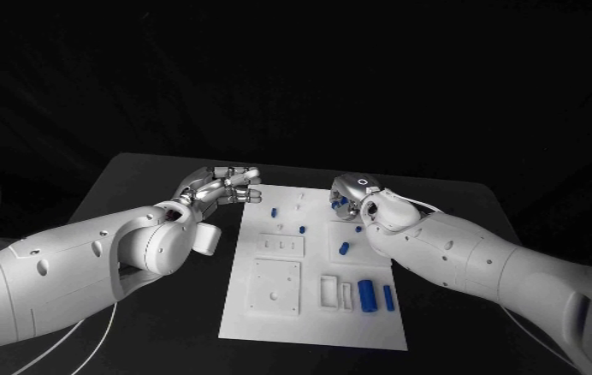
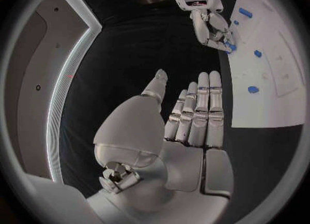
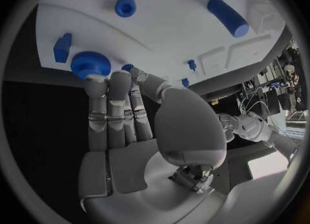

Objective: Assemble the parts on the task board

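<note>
The white task board (image 1: pixel 315 315) lies in the middle of the black table. My right hand (image 1: pixel 358 199) hovers over its far right part. In the right wrist view its fingertips (image 3: pixel 97 79) touch a large blue gear (image 3: pixel 90 63) on the board, and a small blue gear (image 3: pixel 127 67) sits pinched between thumb and finger. The left wrist view shows the right hand (image 2: pixel 210 25) with blue at its fingertips. My left hand (image 1: pixel 225 187) floats off the board's far left corner, fingers slightly curled and close together, holding nothing (image 2: pixel 194 115).
Near the board's front right lie a blue cylinder (image 1: pixel 366 290) and a thin blue bar (image 1: pixel 388 298). Small blue pieces (image 1: pixel 280 228) dot its middle. A blue block (image 3: pixel 62 47) and a round blue knob (image 3: pixel 125 6) lie close to the right hand.
</note>
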You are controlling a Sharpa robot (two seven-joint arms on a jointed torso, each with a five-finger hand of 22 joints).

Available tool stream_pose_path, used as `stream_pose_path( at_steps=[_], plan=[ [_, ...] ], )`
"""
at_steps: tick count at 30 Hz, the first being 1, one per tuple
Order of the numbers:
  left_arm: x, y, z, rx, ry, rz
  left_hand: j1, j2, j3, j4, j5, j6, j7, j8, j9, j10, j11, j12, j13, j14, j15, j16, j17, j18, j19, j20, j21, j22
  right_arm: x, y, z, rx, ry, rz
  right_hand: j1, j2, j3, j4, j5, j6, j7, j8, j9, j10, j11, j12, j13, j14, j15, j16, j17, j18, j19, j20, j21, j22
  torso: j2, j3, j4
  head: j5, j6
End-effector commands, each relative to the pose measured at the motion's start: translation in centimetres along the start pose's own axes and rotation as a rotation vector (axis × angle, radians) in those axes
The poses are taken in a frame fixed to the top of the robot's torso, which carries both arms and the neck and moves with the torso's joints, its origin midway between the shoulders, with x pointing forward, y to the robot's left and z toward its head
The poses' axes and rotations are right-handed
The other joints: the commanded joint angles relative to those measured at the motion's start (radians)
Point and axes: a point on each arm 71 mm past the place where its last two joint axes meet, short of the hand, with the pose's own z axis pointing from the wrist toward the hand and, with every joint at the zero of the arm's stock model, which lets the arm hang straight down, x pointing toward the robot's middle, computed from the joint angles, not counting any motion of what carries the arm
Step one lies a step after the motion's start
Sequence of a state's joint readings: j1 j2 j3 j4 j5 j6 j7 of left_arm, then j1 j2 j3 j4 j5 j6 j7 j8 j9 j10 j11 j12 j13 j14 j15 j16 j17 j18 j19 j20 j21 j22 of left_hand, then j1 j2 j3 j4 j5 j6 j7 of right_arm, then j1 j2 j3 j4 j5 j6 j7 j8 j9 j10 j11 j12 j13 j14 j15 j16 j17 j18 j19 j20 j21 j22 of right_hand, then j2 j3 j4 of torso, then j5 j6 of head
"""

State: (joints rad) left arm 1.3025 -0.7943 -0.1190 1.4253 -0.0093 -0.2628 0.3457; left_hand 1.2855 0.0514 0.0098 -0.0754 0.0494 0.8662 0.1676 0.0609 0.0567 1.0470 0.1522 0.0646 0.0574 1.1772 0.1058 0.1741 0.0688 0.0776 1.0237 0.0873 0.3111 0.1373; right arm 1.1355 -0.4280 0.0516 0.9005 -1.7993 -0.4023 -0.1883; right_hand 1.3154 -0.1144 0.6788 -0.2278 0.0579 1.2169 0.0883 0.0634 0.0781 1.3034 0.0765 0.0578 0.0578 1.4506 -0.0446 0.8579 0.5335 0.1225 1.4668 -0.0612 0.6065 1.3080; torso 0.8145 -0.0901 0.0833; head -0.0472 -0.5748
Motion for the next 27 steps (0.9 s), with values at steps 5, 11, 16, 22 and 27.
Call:
stream_pose_path(
  at_steps=[5, 11, 16, 22, 27],
  plan=[
    [0.2, -0.2, 0.0, 0.01, 0.013, -0.001, -0.004, 0.005, 0.002, -0.005, 0.002, 0.008, 0.0, -0.001, 0.002, -0.008, -0.002, -0.004, 0.001, -0.003, 0.002, 0.003, -0.001, 0.003, -0.005, 0.003, 0.004, -0.001, -0.9, 1.2, 0.0, -0.015, -0.063, 0.004, 0.007, -0.001, 0.001, -0.006, -0.002, 0.0, 0.005, 0.0, -0.003, 0.035, -0.038, 0.001, 0.007, 0.0, -0.003, 0.001, 0.001, 0.0, 0.003, -0.007, 0.004, 0.065, 0.001, -0.0017, 0.0, 0.004, 0.008],
    [0.3, -0.2, 0.1, 0.01, 0.015, -0.001, -0.004, 0.005, 0.002, -0.005, 0.002, 0.008, 0.0, -0.001, 0.002, -0.009, -0.001, -0.005, 0.001, -0.004, 0.002, 0.002, -0.001, 0.003, -0.005, 0.003, 0.005, -0.002, -1.3, 2.4, 0.4, -0.019, -0.078, 0.005, 0.005, -0.002, -0.001, -0.005, -0.002, 0.001, 0.005, 0.0, -0.004, 0.034, -0.038, 0.001, 0.007, 0.0, -0.002, 0.001, 0.001, 0.0, 0.003, -0.006, 0.005, 0.065, 0.002, -0.0018, 0.0022, 0.006, 0.013],
    [0.3, -0.1, 0.2, 0.01, 0.016, -0.001, -0.004, 0.005, 0.002, -0.005, 0.002, 0.008, 0.0, -0.001, 0.002, -0.009, -0.001, -0.005, 0.001, -0.004, 0.002, 0.002, -0.001, 0.003, -0.005, 0.003, 0.005, -0.002, -1.7, 3.3, 0.9, -0.018, -0.097, 0.005, 0.006, -0.003, -0.003, -0.004, -0.002, 0.001, 0.005, 0.0, -0.004, 0.034, -0.038, 0.001, 0.006, 0.0, -0.003, 0.001, 0.002, 0.0, 0.002, -0.006, 0.004, 0.065, 0.002, -0.0024, 0.0026, 0.011, 0.016],
    [0.5, -0.1, 0.3, 0.01, 0.021, -0.002, -0.004, 0.005, 0.003, -0.006, 0.002, 0.008, 0.0, -0.001, 0.002, -0.011, -0.001, -0.004, 0.001, -0.005, 0.003, 0.003, -0.001, 0.004, -0.006, 0.004, 0.006, -0.004, -2.2, 4.5, 1.6, -0.027, -0.113, 0.009, 0.006, -0.004, -0.003, -0.003, -0.001, 0.001, 0.005, 0.0, -0.004, 0.033, -0.038, 0.001, 0.006, 0.0, -0.003, 0.0, 0.002, 0.0, 0.002, -0.006, 0.005, 0.065, 0.003, -0.0032, 0.003, 0.013, 0.018],
    [0.7, -0.1, 0.4, 0.011, 0.026, -0.004, -0.004, 0.005, 0.003, -0.006, 0.002, 0.008, 0.0, -0.001, 0.002, -0.011, -0.001, -0.004, 0.001, -0.005, 0.003, 0.003, -0.001, 0.004, -0.006, 0.004, 0.006, -0.004, -2.7, 5.5, 2.1, -0.037, -0.129, 0.014, 0.006, -0.005, -0.002, -0.002, -0.001, 0.001, 0.005, 0.0, -0.005, 0.033, -0.038, 0.001, 0.006, 0.0, -0.003, 0.0, 0.002, 0.0, 0.002, -0.006, 0.006, 0.065, 0.007, -0.0059, 0.0054, 0.015, 0.02]
  ],
)
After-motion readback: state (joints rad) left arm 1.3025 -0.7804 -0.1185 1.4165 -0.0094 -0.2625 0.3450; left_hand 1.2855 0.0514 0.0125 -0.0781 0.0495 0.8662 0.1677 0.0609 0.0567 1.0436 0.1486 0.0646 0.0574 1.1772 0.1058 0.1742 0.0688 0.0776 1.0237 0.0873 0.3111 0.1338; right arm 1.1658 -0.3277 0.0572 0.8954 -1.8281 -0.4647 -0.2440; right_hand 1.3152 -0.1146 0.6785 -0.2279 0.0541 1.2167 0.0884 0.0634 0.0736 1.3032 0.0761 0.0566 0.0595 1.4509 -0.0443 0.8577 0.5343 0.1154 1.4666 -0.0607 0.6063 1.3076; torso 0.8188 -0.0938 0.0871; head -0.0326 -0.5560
